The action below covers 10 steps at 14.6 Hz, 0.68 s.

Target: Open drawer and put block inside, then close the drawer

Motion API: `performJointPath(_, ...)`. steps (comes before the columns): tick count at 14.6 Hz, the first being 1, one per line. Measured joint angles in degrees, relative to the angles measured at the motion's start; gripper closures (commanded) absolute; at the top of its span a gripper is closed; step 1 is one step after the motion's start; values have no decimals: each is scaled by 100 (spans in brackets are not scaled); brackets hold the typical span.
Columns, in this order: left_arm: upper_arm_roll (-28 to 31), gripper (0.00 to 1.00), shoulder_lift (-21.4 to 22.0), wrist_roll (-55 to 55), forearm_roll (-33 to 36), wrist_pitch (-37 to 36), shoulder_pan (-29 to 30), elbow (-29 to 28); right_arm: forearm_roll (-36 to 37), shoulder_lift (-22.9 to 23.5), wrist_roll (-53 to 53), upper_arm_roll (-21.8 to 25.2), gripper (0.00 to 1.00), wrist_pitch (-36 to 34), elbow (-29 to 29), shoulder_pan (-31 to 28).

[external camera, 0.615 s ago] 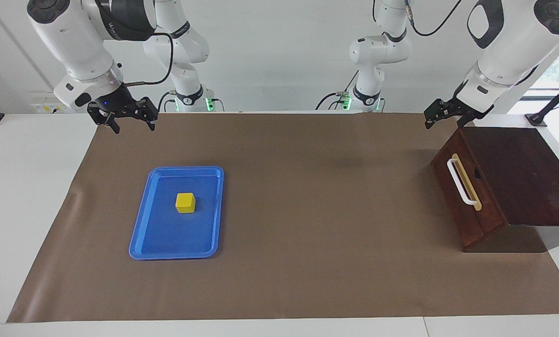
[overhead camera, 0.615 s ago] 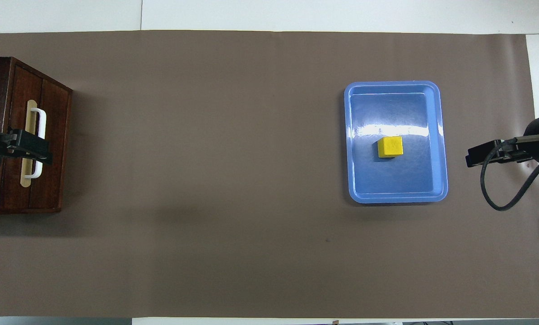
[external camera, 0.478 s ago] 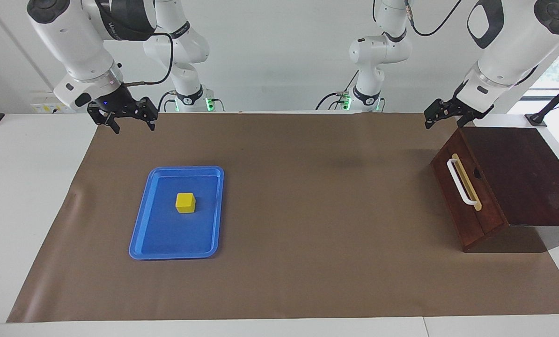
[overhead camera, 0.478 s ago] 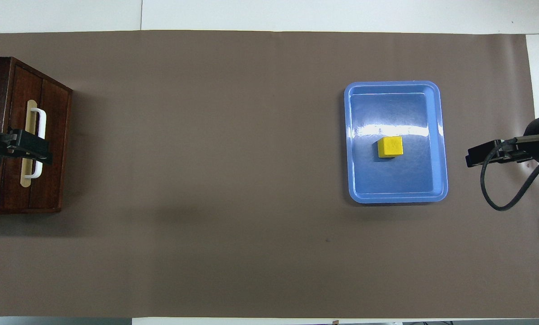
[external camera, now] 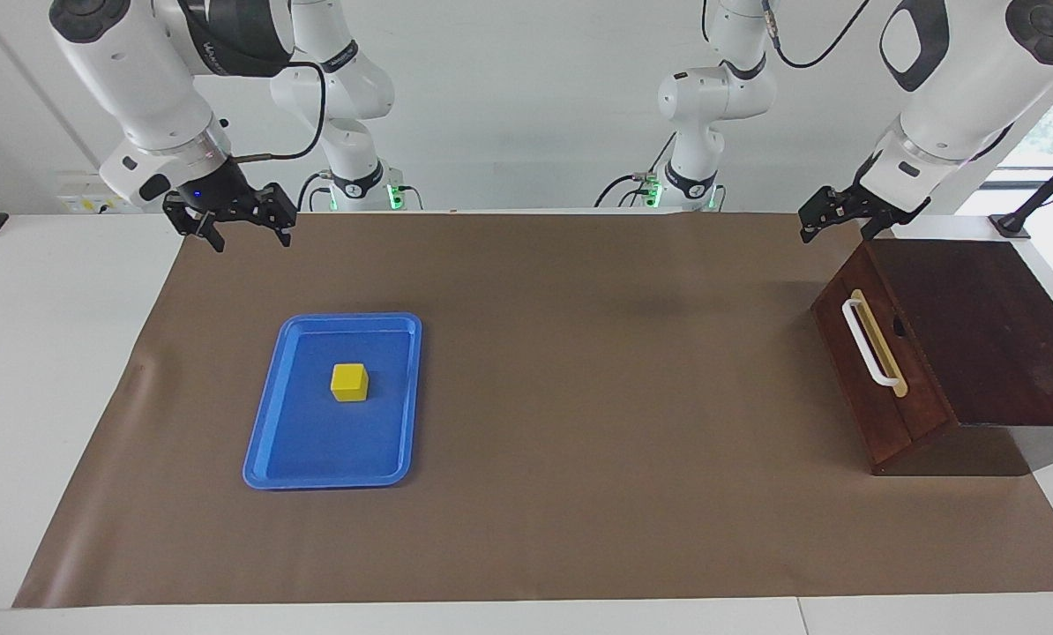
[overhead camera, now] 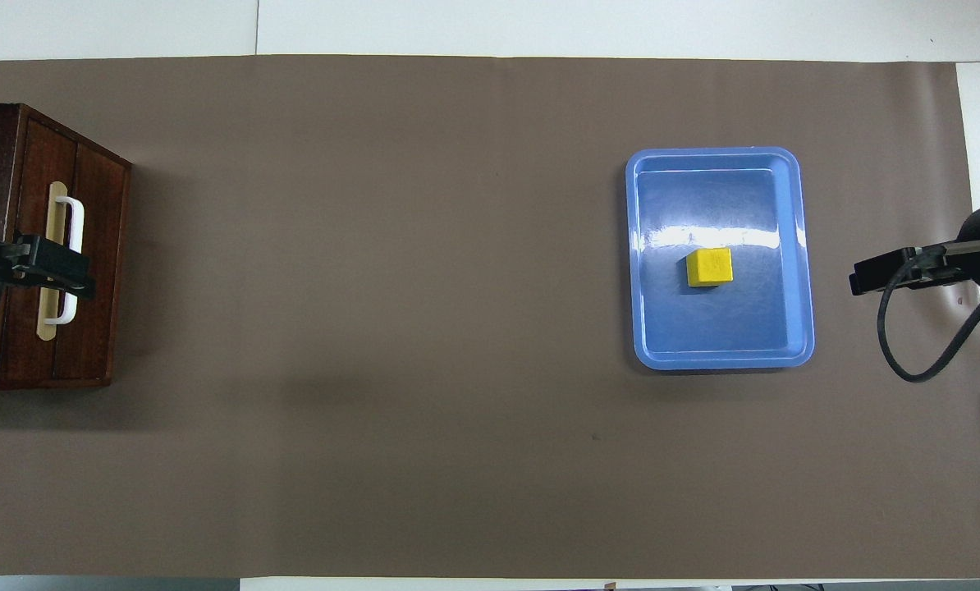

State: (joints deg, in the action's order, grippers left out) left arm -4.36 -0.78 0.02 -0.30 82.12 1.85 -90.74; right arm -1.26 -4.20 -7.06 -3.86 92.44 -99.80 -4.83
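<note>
The drawer (external camera: 879,379) (overhead camera: 63,246) is closed in its dark wooden box at the left arm's end of the table. Its white bar handle (external camera: 865,344) (overhead camera: 70,258) is free. The yellow block (external camera: 349,382) (overhead camera: 709,267) lies in a blue tray (external camera: 315,459) (overhead camera: 720,341) toward the right arm's end. My left gripper (external camera: 833,220) (overhead camera: 51,275) hangs open and empty in the air over the box's front, well above the handle. My right gripper (external camera: 246,231) (overhead camera: 872,277) hangs open and empty over the mat's edge beside the tray.
A brown mat (external camera: 579,397) (overhead camera: 375,328) covers the table, with bare white table around it. The box's flat top (external camera: 994,326) runs out to the table's end. The two arms' bases (external camera: 694,176) stand at the robots' edge.
My right gripper has barely moved. The left gripper, the drawer and the block have not visibly moved.
</note>
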Motion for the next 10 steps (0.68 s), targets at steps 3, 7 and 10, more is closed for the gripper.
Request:
performJointPath(3, 0, 0, 1, 0, 23, 87, 0, -31, -4, 18, 410, 2, 0, 251, 1, -2)
performJointPath(7, -35, 0, 105, 1, 552, 773, -92, -460, -159, 505, 1949, 62, 0, 338, 203, -62)
performJointPath(10, -64, 0, 194, -9, 1117, 1367, -209, -946, -380, 1237, 3658, 85, 0, 421, 657, -141)
